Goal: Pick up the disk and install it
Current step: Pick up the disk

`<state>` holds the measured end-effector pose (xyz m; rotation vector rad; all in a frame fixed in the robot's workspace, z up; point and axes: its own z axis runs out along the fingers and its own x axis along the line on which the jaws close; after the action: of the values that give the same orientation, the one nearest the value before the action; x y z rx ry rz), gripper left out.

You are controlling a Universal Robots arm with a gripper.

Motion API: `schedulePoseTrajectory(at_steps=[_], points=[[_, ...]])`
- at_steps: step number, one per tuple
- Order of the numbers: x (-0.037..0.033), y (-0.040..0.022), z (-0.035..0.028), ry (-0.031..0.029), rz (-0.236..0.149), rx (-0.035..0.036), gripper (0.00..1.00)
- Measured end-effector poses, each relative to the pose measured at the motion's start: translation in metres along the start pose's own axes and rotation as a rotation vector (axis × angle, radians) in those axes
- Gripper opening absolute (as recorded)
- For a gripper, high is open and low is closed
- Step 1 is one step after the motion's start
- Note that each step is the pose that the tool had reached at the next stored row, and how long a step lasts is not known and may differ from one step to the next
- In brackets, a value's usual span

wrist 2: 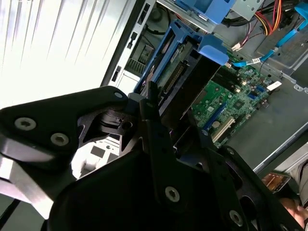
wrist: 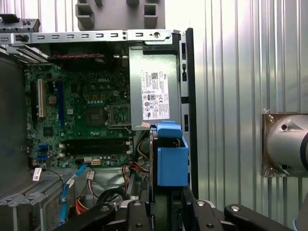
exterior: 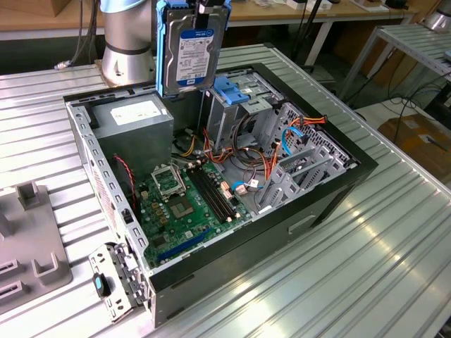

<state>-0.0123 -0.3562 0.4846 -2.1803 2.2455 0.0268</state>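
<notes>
The black two-fingered tool (wrist 2: pixel 172 103) is clenched on the disk (exterior: pixel 192 53), a flat silver-grey metal hard drive framed by a bright blue plastic carrier rail. One finger presses each broad side in the second wrist view. The disk hangs in the air with its long axis vertical, standing upright over the open case. In the exterior view its labelled face is turned toward the camera. That label is blue at the top with white below, and its print is too small to make out. In the first wrist view the disk is seen end-on, its blue carrier end (wrist: pixel 172 161) pointing down into the case.

Below it lies the black open computer case (exterior: pixel 331 204), resting on its side on the ribbed silver metal counter (exterior: pixel 394 267). Inside are a grey power supply box (exterior: pixel 134 116) with a white printed label, a green motherboard (exterior: pixel 183 204), a tall grey drive cage topped by a blue plastic bracket (exterior: pixel 232 91), and thin blue cables (exterior: pixel 292 134) among orange and red wires. In the exterior view, the disk hangs above the gap between the power supply and the cage.
</notes>
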Motion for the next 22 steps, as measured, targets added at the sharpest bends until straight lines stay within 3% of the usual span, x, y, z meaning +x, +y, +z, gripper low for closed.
schedulePoseTrajectory(at_steps=[5,7,9,14,16,19,22], points=[[0.0,-0.0025,-0.0002,0.0,0.0,0.0,0.35],[-0.0002,-0.007,-0.0003,0.0002,0.0,-0.0001,0.35],[-0.0005,-0.0154,-0.0003,0.0002,0.0,-0.0001,0.35],[-0.0013,-0.0444,-0.0004,0.0001,0.0,0.0,0.35],[-0.0017,-0.059,-0.0004,0.0,0.0,0.0,0.35],[-0.0026,-0.0866,-0.0005,0.0001,0.0,0.0,0.35],[-0.0029,-0.1003,-0.0006,0.0,0.0,0.0,0.35]])
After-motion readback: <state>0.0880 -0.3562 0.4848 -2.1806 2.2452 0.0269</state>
